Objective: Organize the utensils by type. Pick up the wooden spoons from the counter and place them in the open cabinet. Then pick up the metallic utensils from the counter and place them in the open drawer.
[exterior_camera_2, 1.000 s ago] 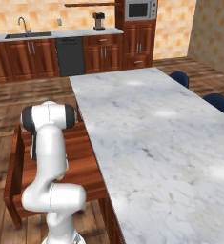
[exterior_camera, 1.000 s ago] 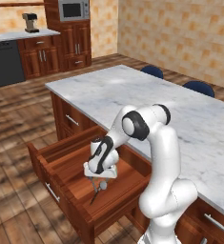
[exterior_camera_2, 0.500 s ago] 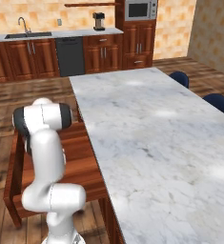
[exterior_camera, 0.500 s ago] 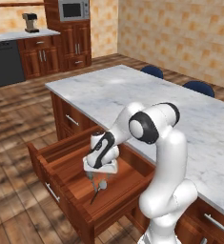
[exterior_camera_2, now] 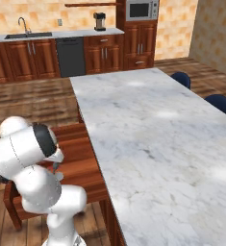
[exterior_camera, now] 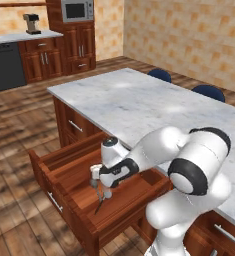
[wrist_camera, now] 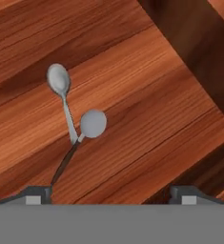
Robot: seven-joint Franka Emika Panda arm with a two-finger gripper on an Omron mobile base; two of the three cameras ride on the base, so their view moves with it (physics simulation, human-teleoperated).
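Observation:
Two metallic utensils lie on the floor of the open drawer (wrist_camera: 147, 119), crossing each other. One (wrist_camera: 61, 86) has a silver head and a pale handle. The other (wrist_camera: 93, 123) has a round grey head and a thin dark handle. My gripper (wrist_camera: 111, 195) hovers just above them, open, with nothing between its fingertips (wrist_camera: 37, 194). In the left base view the gripper (exterior_camera: 100, 186) reaches down into the drawer (exterior_camera: 64, 202), over a utensil (exterior_camera: 100, 204). The marble counter (exterior_camera: 139, 100) (exterior_camera_2: 157, 144) is bare, and the drawer (exterior_camera_2: 81, 153) sticks out beside it.
The drawer's wooden walls close in around the gripper. Blue stools (exterior_camera: 160, 75) (exterior_camera_2: 220, 103) stand on the counter's far side. More drawers with silver handles (exterior_camera: 75, 125) sit under the counter. Dark cabinets and a dishwasher (exterior_camera_2: 70, 56) line the back wall across a wooden floor.
The gripper has opened and let go of the dark-handled metallic utensil, which now lies in the drawer. The arm's elbow has swung nearer the cameras.

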